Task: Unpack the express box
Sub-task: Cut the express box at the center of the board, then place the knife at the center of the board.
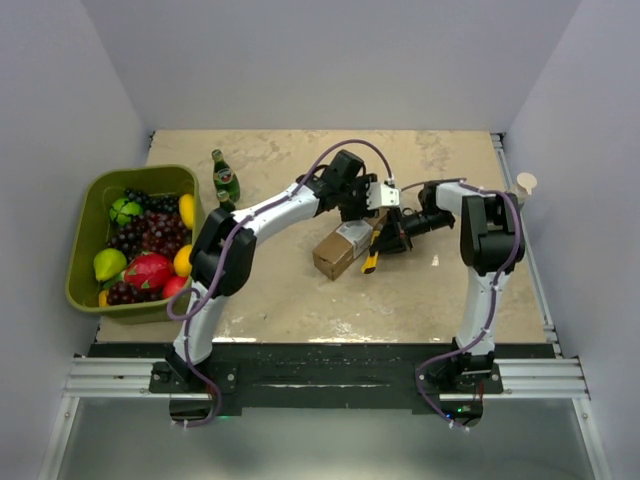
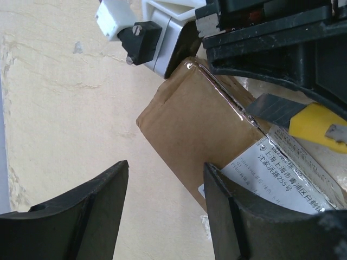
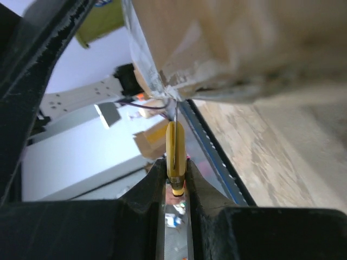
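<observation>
The express box (image 1: 343, 250) is a brown carton lying mid-table, with its white printed label (image 2: 287, 173) facing up. My left gripper (image 1: 362, 212) hovers over it, open. In the left wrist view one finger (image 2: 227, 211) sits over the label end of the box (image 2: 195, 116) and the other finger (image 2: 92, 200) is over bare table. My right gripper (image 3: 175, 162) is shut on a slim yellow utility knife (image 3: 174, 146). The knife (image 2: 317, 122) has its blade at the taped top seam of the box (image 3: 244, 49).
A green bin (image 1: 85, 245) full of fruit stands at the left edge. A green glass bottle (image 1: 225, 180) stands upright beside it, behind my left arm. White walls close in the table's far side and both flanks.
</observation>
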You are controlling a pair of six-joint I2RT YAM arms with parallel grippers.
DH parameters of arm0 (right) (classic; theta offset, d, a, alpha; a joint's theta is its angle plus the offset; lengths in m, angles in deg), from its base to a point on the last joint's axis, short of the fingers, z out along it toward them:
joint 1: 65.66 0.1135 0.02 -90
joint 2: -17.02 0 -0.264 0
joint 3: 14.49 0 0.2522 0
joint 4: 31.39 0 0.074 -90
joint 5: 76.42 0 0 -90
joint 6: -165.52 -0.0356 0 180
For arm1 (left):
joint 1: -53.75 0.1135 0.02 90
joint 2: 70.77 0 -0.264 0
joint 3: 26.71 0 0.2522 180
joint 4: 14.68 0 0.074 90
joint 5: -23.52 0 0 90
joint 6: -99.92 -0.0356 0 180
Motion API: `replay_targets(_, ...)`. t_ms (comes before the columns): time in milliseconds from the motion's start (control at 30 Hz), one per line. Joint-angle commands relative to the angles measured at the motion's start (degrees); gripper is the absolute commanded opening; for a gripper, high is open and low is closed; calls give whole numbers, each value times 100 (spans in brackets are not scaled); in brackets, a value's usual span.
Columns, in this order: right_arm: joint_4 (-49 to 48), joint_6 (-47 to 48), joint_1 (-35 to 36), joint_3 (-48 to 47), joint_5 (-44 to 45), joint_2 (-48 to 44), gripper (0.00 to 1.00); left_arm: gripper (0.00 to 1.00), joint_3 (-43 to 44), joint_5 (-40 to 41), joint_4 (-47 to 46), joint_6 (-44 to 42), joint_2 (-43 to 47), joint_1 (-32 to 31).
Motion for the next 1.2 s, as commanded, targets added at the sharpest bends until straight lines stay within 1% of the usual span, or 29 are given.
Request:
replay_targets(0,-270,-863,354,806,-1106,-536,0,62,-378,284,152,71,-362,8)
replay_targets(33,-916,-1214,390,1052,-1370,-642,0,63,-413,284,134,80,-344,8)
replay_targets(67,-1479,-2375,408,1628,-2008,-800,0,62,-501,293,117,106,-283,8)
replay_targets(100,-2303,-3291,408,1973,-2301,-958,0,62,-562,302,47,141,-231,17)
replay_targets(133,-3764,-4153,382,2203,-2417,-1264,0,63,-633,310,-6,168,-178,34)
replay_targets(167,-3779,-4344,338,2084,-2331,-1346,0,63,-755,310,-50,203,-73,43)
replay_targets(200,-3657,-4268,303,1961,-2365,-1407,0,64,-800,293,-129,264,-28,69)
replay_targets(300,-3902,-4540,136,1574,-2165,-1715,0,66,-915,310,-287,387,156,131)
replay_targets(367,-3841,-4356,48,1232,-2059,-1759,0,69,-941,311,-375,484,331,192)
replay_targets(400,-3579,-4190,-153,1091,-1710,-1760,0,70,-932,267,-463,598,393,245)
replay_targets(433,-3438,-3831,-233,941,-1611,-1733,0,74,-915,284,-498,677,455,271)
replay_targets(467,-3253,-3593,-295,540,-1453,-1637,0,76,-819,241,-490,826,560,306)
replay_targets(500,-2556,-3190,-469,240,-799,-1628,0,77,-766,170,-455,888,605,411)
replay_targets(533,-2070,-2055,-462,-120,-357,-1602,0,79,-713,65,-411,967,666,473)
replay_targets(567,-1630,-1504,-462,-881,4,-1523,0,80,-617,-214,-315,1159,806,552)
replay_targets(600,-1043,-1038,-462,-1210,469,-1540,0,80,-590,-408,-244,1257,877,736)
replay_targets(633,-950,-485,-453,-1466,1622,-1583,0,82,-555,-628,-165,1345,956,842)
replay_targets(667,-905,-349,-471,-1773,2007,-1592,0,83,-537,-969,70,1476,1104,939)
replay_targets(733,-861,-94,-462,-2021,2685,-1584,0,87,-510,-1375,370,1487,1237,1150)
replay_targets(767,-957,-101,-462,-2013,2879,-1619,0,88,-519,-1786,772,1295,1360,1203)
replay_targets(800,-1227,-179,-636,-1935,3012,-1776,0,89,-519,-1886,985,1171,1422,1221)
replay_targets(833,-1387,-346,-647,-1821,3057,-1873,0,98,-606,-1956,1143,1066,1544,1221)
replay_targets(867,-1501,-382,-655,-1611,3275,-1961,0,100,-668,-2114,1362,899,1606,1212)
replay_targets(967,-1713,-357,-620,-1181,3714,-2163,0,100,-854,-1861,1539,1064,1660,1089)
replay_targets(1000,-1801,-339,-620,-1048,3812,-2233,0,100,-749,-1948,1706,1126,1581,1072)
replay_targets(1033,-1828,-269,-612,-864,3909,-2243,0,100,-426,-2044,1881,1204,1337,1080)
replay_targets(1067,-1880,-216,-612,-784,4119,-2269,0,100,-231,-2297,2301,1310,1195,1089)
replay_targets(1133,-2056,11,-542,-495,4462,-2304,0,100,129,-2632,2655,1320,888,1089)
replay_targets(1167,-2082,100,-524,-397,4611,-2304,0,100,114,-2825,2735,1311,878,1098)
